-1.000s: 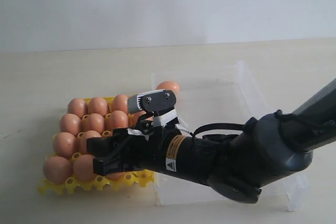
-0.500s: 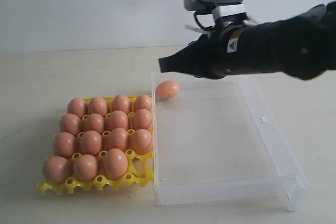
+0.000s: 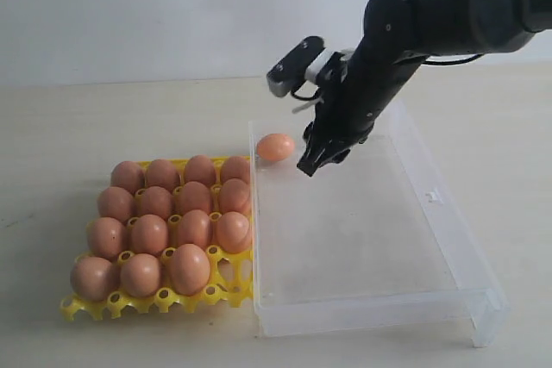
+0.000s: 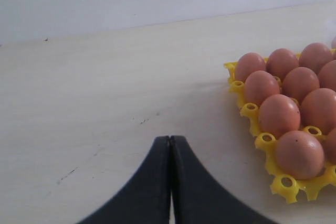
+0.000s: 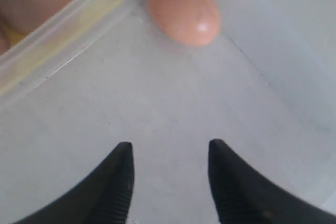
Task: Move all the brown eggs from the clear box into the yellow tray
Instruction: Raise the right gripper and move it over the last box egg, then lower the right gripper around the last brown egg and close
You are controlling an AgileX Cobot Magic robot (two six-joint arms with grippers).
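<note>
**Stock on hand: eggs, tray, box, two grippers**

Item 1. Brown eggs (image 3: 193, 228) (image 4: 278, 114): fifteen are sitting in the yellow tray (image 3: 155, 301) (image 4: 264, 141), one to a cup, in four rows. One empty cup (image 3: 229, 277) is showing at the front corner of the tray nearest the box.

Item 2. Single egg (image 3: 275, 146) (image 5: 182, 8): it is lying on its side inside the clear box (image 3: 362, 306) (image 5: 63, 30), in the far corner on the tray's side, close against the walls.

Item 3. Clear box: it is standing on the table (image 3: 86, 118) (image 4: 105, 87) just beside the tray, their edges touching or nearly so.

Item 4. Right gripper (image 3: 310, 165) (image 5: 169, 146): I am holding it over the box floor, jaws nearly half open and gripping nothing, tips pointing toward the single egg but apart from it.

Item 5. Left gripper (image 4: 170, 140): I am keeping it raised over bare table near the tray, fingers pressed together with nothing between them.
</note>
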